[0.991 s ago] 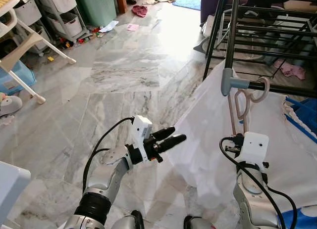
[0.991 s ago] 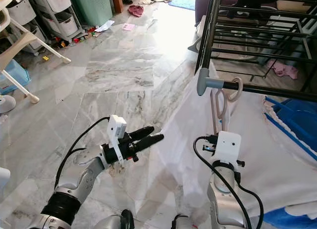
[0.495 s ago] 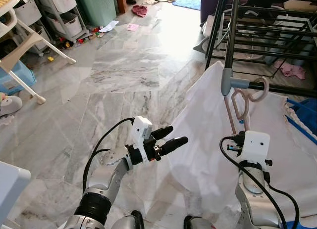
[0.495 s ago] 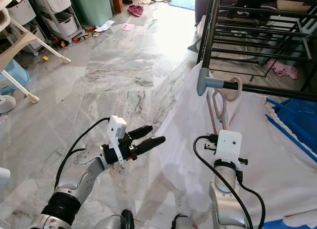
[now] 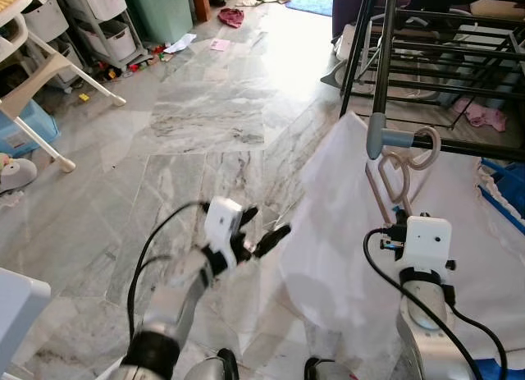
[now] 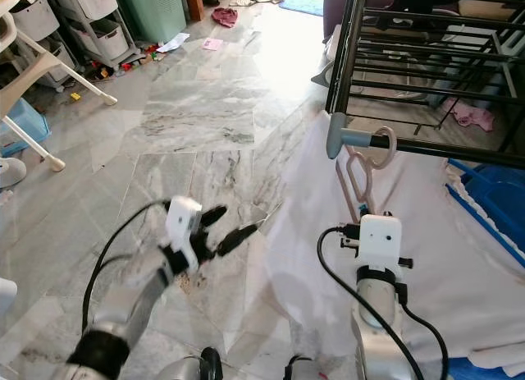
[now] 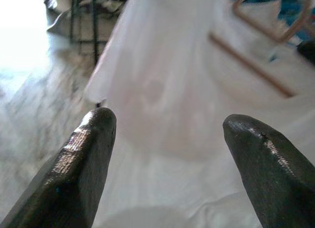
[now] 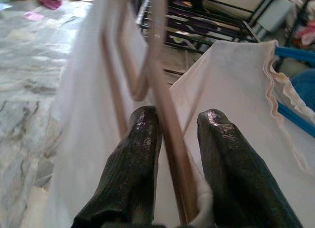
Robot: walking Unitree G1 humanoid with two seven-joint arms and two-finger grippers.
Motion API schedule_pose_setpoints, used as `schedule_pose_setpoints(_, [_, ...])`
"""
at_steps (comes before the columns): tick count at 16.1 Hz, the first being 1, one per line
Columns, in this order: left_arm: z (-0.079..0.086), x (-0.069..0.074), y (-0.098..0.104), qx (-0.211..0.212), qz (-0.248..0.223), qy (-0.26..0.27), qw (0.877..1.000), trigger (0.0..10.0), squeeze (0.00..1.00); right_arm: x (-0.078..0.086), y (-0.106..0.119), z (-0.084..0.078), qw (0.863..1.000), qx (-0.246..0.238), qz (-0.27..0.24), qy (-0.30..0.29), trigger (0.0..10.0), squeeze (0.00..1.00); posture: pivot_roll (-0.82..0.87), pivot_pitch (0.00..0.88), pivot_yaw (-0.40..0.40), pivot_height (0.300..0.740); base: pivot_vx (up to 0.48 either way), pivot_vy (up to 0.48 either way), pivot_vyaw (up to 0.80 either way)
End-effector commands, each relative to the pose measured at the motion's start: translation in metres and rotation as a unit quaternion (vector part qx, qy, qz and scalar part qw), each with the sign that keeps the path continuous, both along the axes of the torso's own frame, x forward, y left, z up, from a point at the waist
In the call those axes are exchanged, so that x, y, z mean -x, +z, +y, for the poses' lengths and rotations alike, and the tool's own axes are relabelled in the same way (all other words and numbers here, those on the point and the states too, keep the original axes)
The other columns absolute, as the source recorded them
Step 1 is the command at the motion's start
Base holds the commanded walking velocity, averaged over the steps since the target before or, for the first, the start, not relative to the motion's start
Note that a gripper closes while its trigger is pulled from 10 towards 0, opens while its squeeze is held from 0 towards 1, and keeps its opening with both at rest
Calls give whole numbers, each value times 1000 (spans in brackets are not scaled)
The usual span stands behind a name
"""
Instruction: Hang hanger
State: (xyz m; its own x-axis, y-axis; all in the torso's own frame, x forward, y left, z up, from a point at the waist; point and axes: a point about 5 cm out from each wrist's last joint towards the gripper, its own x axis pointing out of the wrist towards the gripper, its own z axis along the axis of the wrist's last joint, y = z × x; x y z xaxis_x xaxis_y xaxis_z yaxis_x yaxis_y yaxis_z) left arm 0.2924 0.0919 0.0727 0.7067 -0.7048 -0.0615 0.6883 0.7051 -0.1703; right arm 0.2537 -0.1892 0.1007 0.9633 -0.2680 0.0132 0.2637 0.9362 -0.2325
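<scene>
The right gripper (image 8: pixel 170 139) is clamped on the hanger (image 8: pixel 165 105): its two black fingers (image 8: pixel 133 174) press in on either side of the thin pinkish-tan bar, with only the bar's width between them. In the eye views this gripper sits hidden behind the white camera box on the right wrist, just below the end of the drying rack's rail.

The hanger (image 5: pixel 392 179) stands nearly upright, its long axis running up from the right gripper toward the rack (image 5: pixel 459 68), leaning slightly away from the robot. Its hook (image 5: pixel 426 146) is at the top, curled round the black horizontal rail just beside the grey end cap (image 5: pixel 379 138); whether the hook bears on the rail or only loops it cannot be told. A white cloth (image 5: pixel 344 232) is draped over the hanger and falls in a wide sheet down to the marble floor (image 5: pixel 205 117), spreading toward the robot's right, where a blue tub (image 6: pixel 492 208) lies beside it.

The left gripper (image 5: pixel 261 232) is held out low over the floor, blurred in the eye views, its fingers spread well apart and holding nothing. It points at the near edge of the hanging cloth, close to it but not touching. In the left wrist view the two dark fingertips (image 7: pixel 86 164) stand wide apart with the white cloth (image 7: pixel 187 100) and a stretch of the hanger's bar (image 7: pixel 251 65) ahead of them.
</scene>
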Motion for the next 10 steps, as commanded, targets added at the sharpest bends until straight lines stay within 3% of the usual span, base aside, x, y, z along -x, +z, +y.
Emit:
schedule_pose_setpoints(1, [2, 2, -2, -14, -5, 6, 1000, 10000, 0, 4, 1, 4, 1000, 11, -3, 15, 10000, 0, -145, 190, 80, 740, 0, 0, 0])
schedule_pose_setpoints(6, [1, 0, -3, -21, -10, 14, 1000, 10000, 0, 9, -1, 4, 999, 34, -1, 22, 10000, 0, -146, 189, 78, 740, 0, 0, 0])
schedule_pose_setpoints(8, [7, -2, 1, -28, -33, 47, 998, 10000, 0, 13, 8, 3, 998, 62, -24, 14, 10000, 0, -146, 187, 81, 740, 0, 0, 0])
schedule_pose_setpoints(9, [9, -3, 2, -31, -38, 59, 997, 10000, 0, 13, 10, 3, 997, 64, -31, 11, 10000, 118, -146, 185, 81, 740, 0, 0, 0])
schedule_pose_setpoints(10, [12, -2, 2, -33, -42, 71, 996, 10000, 0, 15, 13, 3, 997, 70, -40, 11, 10000, 1000, -146, 185, 81, 740, 0, 0, 0])
